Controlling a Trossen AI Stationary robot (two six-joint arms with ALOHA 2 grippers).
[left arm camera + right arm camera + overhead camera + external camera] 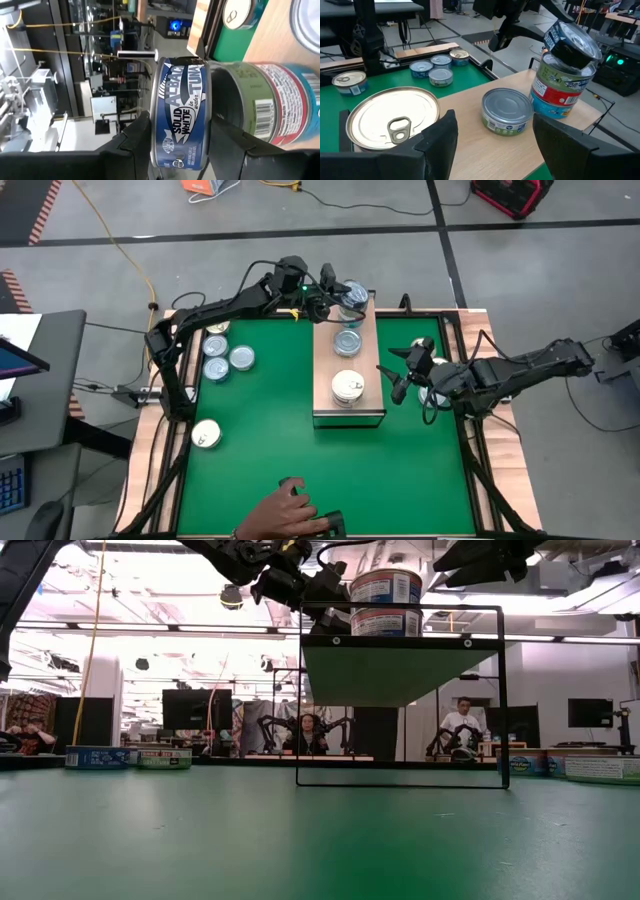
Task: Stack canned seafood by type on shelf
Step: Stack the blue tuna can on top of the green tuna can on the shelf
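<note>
The left gripper [338,298] is seen at the far end of the shelf [348,415], its fingers [131,145] clamped on the flat sides of a blue tuna tin [181,112] labelled "Solid White". In the right wrist view that tin [571,44] is held tilted, w/ its lower edge touching the top of a three-tin stack [559,86] at the shelf's far end; whether its weight rests on the stack can't be told. A silver-topped tin [347,341] is placed just in front of the stack, approx. mid-shelf, and a larger pull-tab tin [347,388] sits at the near end. The right gripper [400,379] hovers just beside the shelf's right edge, fingers [436,138] spread apart, nothing between them. On the green mat [280,430], three blue-silver tins [222,361] are grouped near the left arm's base, w/ a gold-topped tin [216,328] behind them at the mat's far edge and a further tin [205,434] alone nearer the front. Another tin [432,394] is partly hidden under the right arm. A person's hand [282,512] rests at the mat's near edge on a dark object. In the low view the stack [386,602] is seen atop the raised shelf.
</note>
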